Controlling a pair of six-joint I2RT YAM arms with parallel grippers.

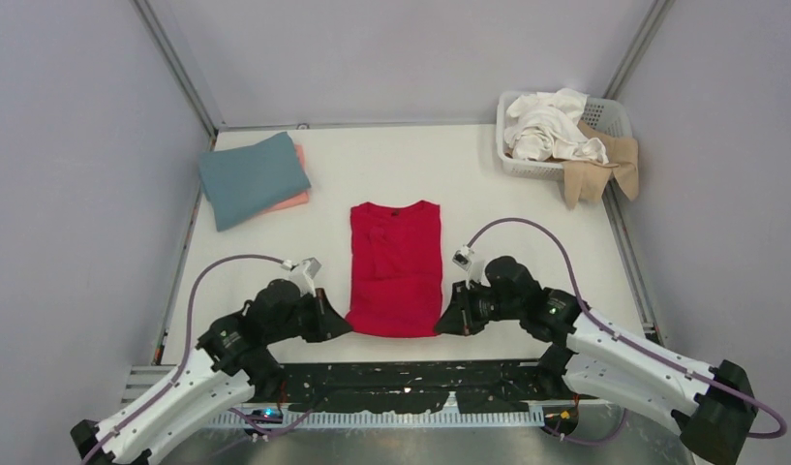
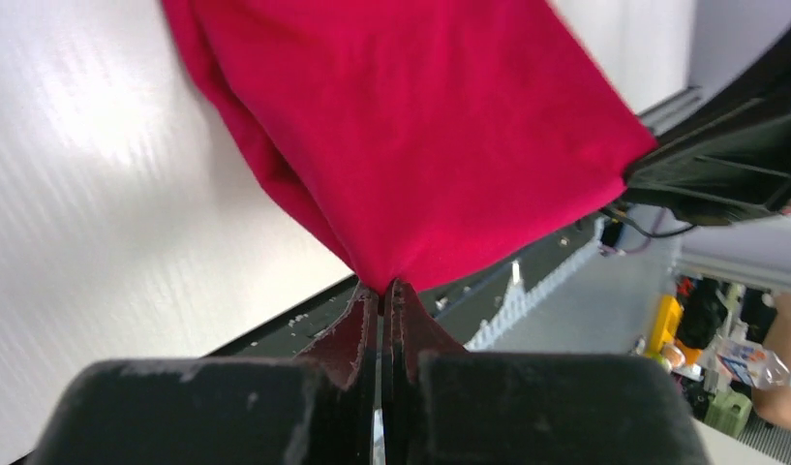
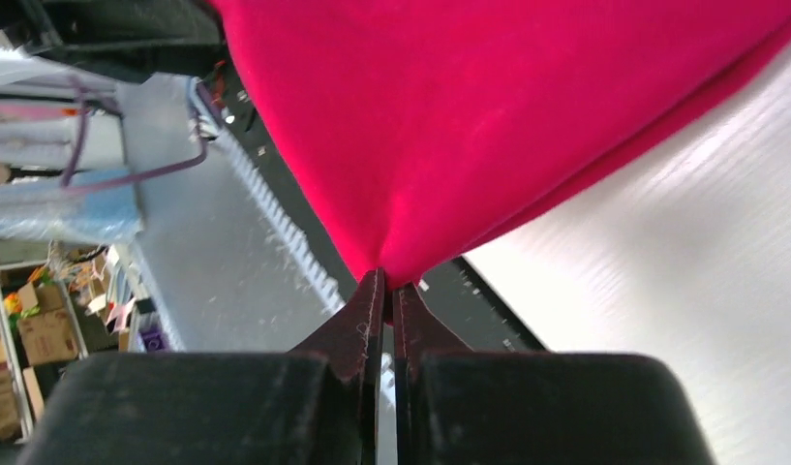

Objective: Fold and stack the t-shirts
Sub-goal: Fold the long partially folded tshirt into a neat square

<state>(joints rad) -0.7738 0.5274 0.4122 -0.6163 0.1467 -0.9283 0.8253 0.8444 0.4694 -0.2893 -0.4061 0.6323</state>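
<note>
A bright red t-shirt (image 1: 396, 266) lies in the middle of the table, folded into a long strip with its collar at the far end. My left gripper (image 1: 345, 327) is shut on its near left corner (image 2: 381, 276). My right gripper (image 1: 441, 325) is shut on its near right corner (image 3: 386, 266). Both corners are lifted a little. A folded teal-blue t-shirt (image 1: 251, 177) lies on a salmon pink t-shirt (image 1: 296, 199) at the far left. A white t-shirt (image 1: 551, 124) and a tan t-shirt (image 1: 599, 165) are bunched in the basket at the far right.
The white slotted basket (image 1: 616, 114) stands at the table's far right corner, with the tan cloth hanging over its front. A black rail (image 1: 401, 376) runs along the table's near edge between the arm bases. Grey walls close in both sides.
</note>
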